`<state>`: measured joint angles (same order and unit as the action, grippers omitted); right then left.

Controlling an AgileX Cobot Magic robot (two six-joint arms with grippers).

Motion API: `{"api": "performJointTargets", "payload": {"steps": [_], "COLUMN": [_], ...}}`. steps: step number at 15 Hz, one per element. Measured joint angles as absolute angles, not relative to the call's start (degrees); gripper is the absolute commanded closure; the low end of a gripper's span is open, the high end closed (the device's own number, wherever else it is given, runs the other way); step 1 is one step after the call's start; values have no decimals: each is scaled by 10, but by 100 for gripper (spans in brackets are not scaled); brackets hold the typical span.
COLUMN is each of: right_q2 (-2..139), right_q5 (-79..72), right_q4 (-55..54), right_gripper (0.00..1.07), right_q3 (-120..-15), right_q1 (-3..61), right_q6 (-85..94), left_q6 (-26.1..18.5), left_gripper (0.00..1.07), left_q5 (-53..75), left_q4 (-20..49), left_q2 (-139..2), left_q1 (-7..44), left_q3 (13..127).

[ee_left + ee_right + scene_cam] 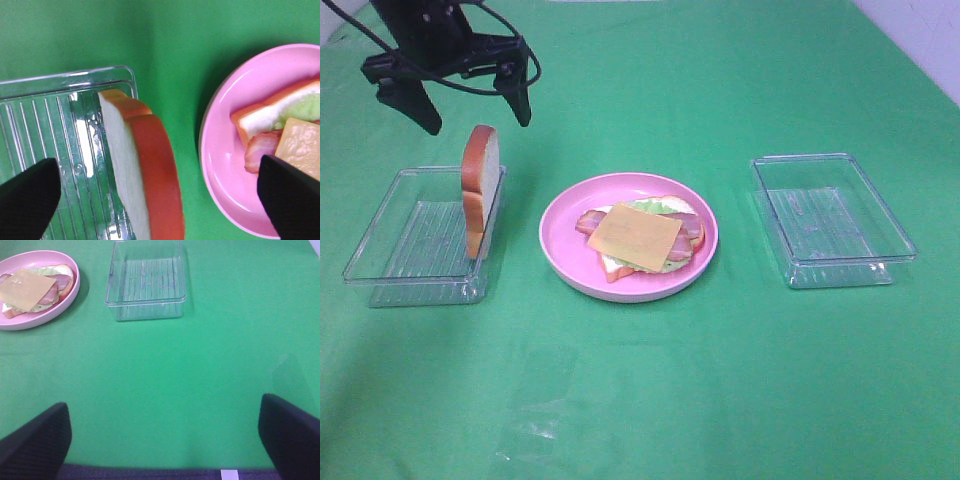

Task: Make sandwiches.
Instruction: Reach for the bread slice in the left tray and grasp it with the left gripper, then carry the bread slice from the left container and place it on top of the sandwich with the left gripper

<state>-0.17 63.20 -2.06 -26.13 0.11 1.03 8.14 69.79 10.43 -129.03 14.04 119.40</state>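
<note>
Open-faced sandwich [638,240] on the pink plate [565,262]; spare bread slice [480,188] standing in the left tray [380,262].

Left pincer [475,108] hangs spread above that slice. Only the right wrist view shows the right pincer [165,432], spread over bare desk [200,380].

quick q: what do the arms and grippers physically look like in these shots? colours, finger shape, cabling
All black. The left gripper has two tapered, wedge-shaped fingers with black cables looping around its body. Wrist views show only matte black, blunt-ended fingertips of each gripper, including the right gripper. No markings visible.
</note>
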Motion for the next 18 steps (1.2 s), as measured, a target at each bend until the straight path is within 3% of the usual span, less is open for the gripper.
{"api": "performJointTargets", "payload": {"steps": [6,7,10,12,13,18], "right_q2": [-2,-2,-2,-2,-2,-2], "right_q5": [632,632,632,632,632,632], "right_q4": [-21,-21,-21,-21,-21,-21], "right_gripper": [11,11,11,11,11,11], "right_q3": [-261,-261,-261,-261,-261,-261], "right_q1": [1,1,1,1,1,1], "right_q6": [10,10,10,10,10,10], "left_q6": [94,100,123,127,128,130], "left_gripper": [9,15,57,72,77,77], "left_q5": [697,697,697,697,697,698], "left_q4": [105,103,94,94,93,89], "left_q2": [-1350,-1350,-1350,-1350,-1350,-1329], "left_q1": [140,140,140,140,140,140], "left_q3": [1192,1192,1192,1192,1192,1192]}}
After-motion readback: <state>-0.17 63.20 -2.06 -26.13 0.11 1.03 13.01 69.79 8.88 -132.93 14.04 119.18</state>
